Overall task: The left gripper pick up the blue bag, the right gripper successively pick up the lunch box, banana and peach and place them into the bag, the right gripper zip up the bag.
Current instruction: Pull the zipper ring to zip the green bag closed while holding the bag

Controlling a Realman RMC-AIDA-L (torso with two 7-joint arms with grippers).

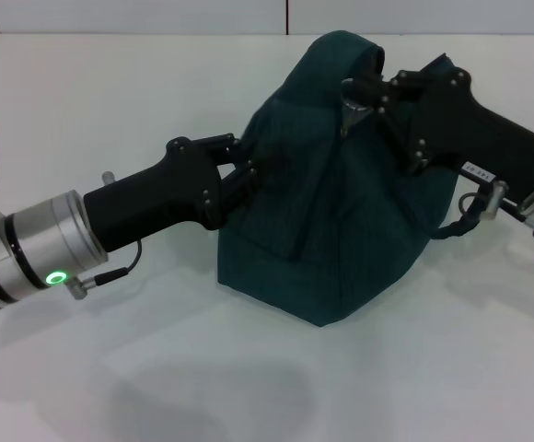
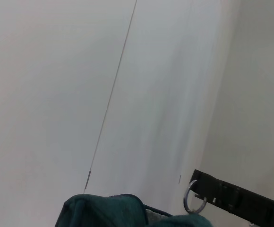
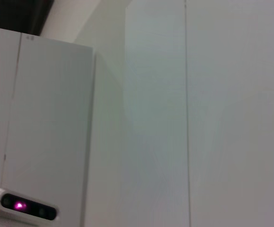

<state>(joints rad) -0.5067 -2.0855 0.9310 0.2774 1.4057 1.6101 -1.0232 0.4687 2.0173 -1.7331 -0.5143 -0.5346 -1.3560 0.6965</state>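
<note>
The blue bag [image 1: 327,193] fills the table's [image 1: 110,110] middle — left pincer [image 1: 245,173] blocks it at nine o'clock, right pincer [image 1: 357,103] at one. Bare table lies open at six and eleven.

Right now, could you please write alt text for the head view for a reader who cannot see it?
A blue bag stands on a white table, held from both sides: the left gripper pinches its side fabric, and the right gripper grips the zipper's metal ring pull near the top.
</note>
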